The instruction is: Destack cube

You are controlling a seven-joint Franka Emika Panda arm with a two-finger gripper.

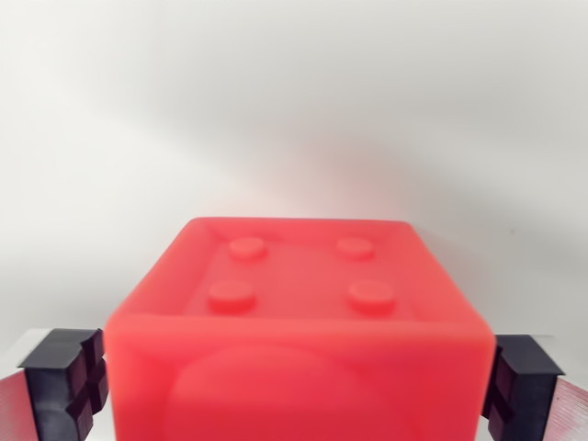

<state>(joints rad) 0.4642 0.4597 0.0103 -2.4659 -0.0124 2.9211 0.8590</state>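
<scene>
The wrist view shows a red moulded plastic cube (299, 335) filling the lower centre of the frame, its visible recessed face carrying four round raised studs and a nearer face showing a shallow rounded bulge. The cube lies directly between the two black ribbed finger pads (66, 378) of the gripper (296, 384), one pad at the wrist view's left edge of the cube and the other at the wrist view's right edge. The left pad appears to touch or nearly touch the cube's side; the right pad sits just against the opposite side. Whether the pads are pressing on the cube or merely standing beside it cannot be told from this view, so the state of the grip is recorded as undetermined. The cube is square in plan with no long axis, and its sides run parallel to the pad faces, so alignment for a squeeze is judged good. Nothing beneath the cube is visible; the lower block of the stack, if present, is hidden. The background is a plain white surface (294, 110), blurred. Judgement: the relation that matters is that the cube is centred between the fingers, so the coming move calls for closure and a straight lift, not for any sideways correction
</scene>
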